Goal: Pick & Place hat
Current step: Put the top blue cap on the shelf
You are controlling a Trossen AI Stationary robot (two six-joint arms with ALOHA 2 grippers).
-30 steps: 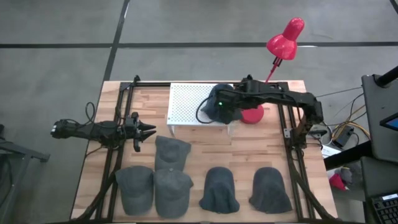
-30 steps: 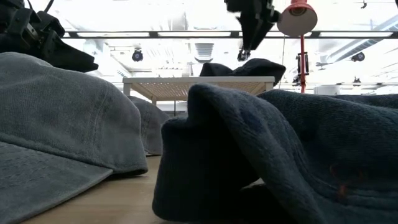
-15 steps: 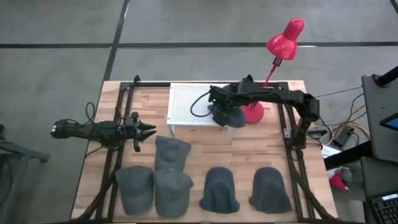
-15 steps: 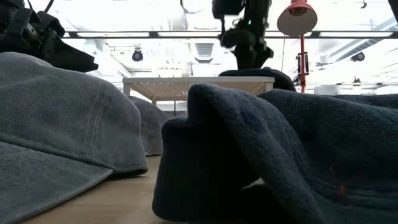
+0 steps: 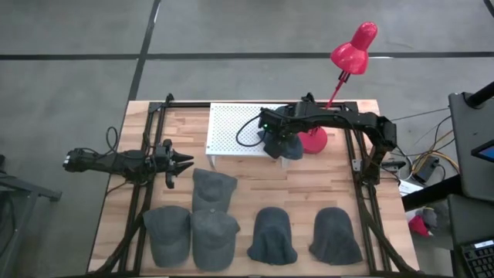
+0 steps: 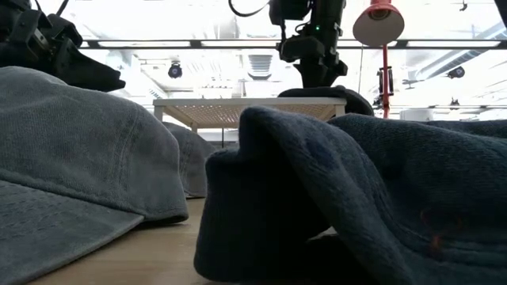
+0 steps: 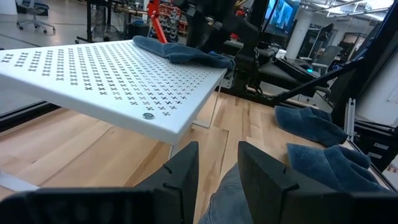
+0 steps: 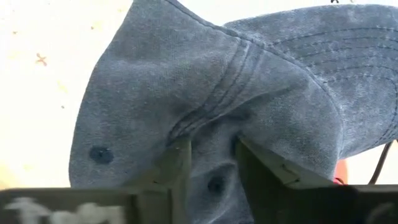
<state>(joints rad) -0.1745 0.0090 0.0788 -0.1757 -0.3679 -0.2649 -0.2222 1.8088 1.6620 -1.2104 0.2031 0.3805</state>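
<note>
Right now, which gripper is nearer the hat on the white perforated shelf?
Right. The right gripper is down on the hat at the shelf's right end; the left gripper waits beside the table's left rail.

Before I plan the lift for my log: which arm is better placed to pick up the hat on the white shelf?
Right. The right hand is on the hat at the white shelf edge; the left hand waits apart, beside the table's left rail.
</note>
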